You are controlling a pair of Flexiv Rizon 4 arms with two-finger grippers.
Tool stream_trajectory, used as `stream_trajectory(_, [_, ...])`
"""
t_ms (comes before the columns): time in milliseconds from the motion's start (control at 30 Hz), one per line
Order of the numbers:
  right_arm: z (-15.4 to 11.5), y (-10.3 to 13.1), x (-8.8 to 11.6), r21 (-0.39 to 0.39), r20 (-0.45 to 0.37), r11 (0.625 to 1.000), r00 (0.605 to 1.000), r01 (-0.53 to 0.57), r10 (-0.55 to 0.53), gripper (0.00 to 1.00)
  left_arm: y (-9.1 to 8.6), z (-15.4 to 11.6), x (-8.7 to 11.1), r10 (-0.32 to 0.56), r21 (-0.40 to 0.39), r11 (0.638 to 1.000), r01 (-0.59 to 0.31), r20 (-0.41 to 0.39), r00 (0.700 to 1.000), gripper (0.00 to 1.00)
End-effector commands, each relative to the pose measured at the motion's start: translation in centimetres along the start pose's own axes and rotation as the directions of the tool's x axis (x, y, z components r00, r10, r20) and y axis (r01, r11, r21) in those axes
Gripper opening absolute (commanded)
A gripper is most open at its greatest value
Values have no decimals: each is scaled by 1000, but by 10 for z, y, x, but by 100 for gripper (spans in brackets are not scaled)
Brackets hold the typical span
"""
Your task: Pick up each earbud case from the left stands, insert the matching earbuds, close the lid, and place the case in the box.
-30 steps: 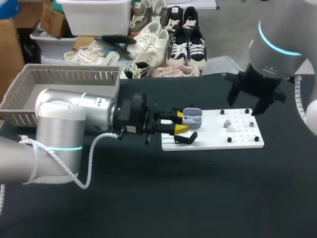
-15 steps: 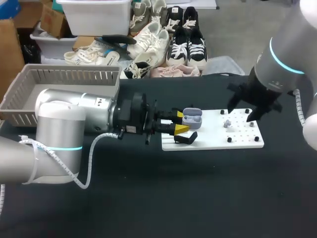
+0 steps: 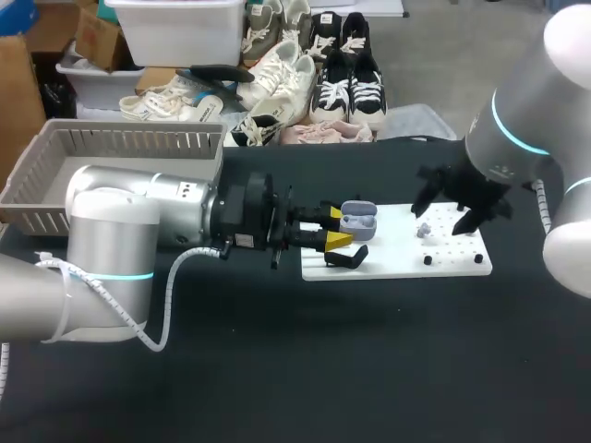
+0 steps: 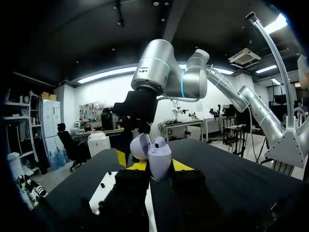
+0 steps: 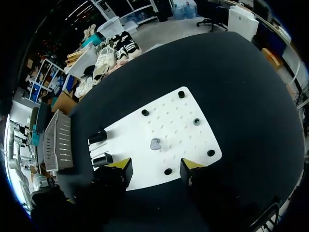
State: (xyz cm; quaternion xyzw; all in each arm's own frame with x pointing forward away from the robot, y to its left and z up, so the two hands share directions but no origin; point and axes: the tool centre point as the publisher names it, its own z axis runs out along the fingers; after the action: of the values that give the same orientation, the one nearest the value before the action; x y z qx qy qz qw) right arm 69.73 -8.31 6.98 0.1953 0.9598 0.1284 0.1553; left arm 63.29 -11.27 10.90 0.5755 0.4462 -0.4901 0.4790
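Over the white board (image 3: 397, 263) on the table, the right tool (image 5: 154, 169) is hovering with fingers apart, the earbud (image 5: 155, 144) lying just ahead of them, while the left tool (image 3: 334, 228) is clamping the open case (image 3: 357, 220) at the board's left end.

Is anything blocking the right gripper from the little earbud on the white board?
Nothing visible does. The open right gripper hangs over the earbud, with only a few black pegs standing around it.
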Motion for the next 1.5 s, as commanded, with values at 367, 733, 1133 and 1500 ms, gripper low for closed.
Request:
stream_trajectory(367, [26, -1, -8, -8, -21, 1000, 1000, 9, -9, 48, 0, 0, 0, 0, 0, 1000, 0, 0, 1000, 0])
stream_trajectory(733, [36, 1, -10, -22, -59, 1000, 998, 5, -6, 46, 0, 0, 0, 0, 0, 1000, 0, 0, 1000, 0])
stream_trajectory(1133, [46, 3, -12, -15, -69, 1000, 998, 2, -3, 42, 0, 0, 0, 0, 0, 1000, 0, 0, 1000, 0])
stream_trajectory(1500, [49, 5, -10, -10, -72, 1000, 997, -3, 2, 36, 0, 0, 0, 0, 0, 1000, 0, 0, 1000, 0])
